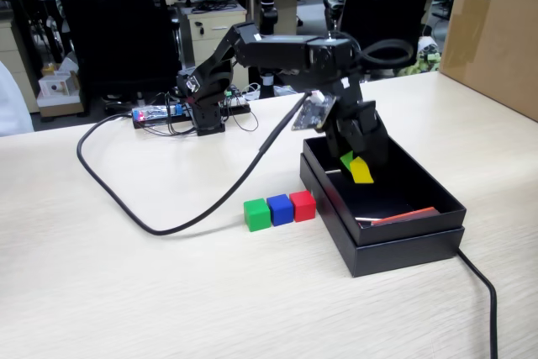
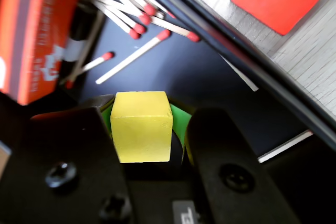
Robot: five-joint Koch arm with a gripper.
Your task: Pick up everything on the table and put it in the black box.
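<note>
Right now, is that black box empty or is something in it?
Not empty. Inside the black box, the wrist view shows loose matches and an orange matchbox.

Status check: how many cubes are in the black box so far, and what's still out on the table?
No cube lies in the black box yet; only matches and an orange matchbox show inside. In hand: the gripper holds the yellow cube over the box interior, not yet released. Left: the green cube, blue cube and red cube sit in a row on the table beside the box.
</note>
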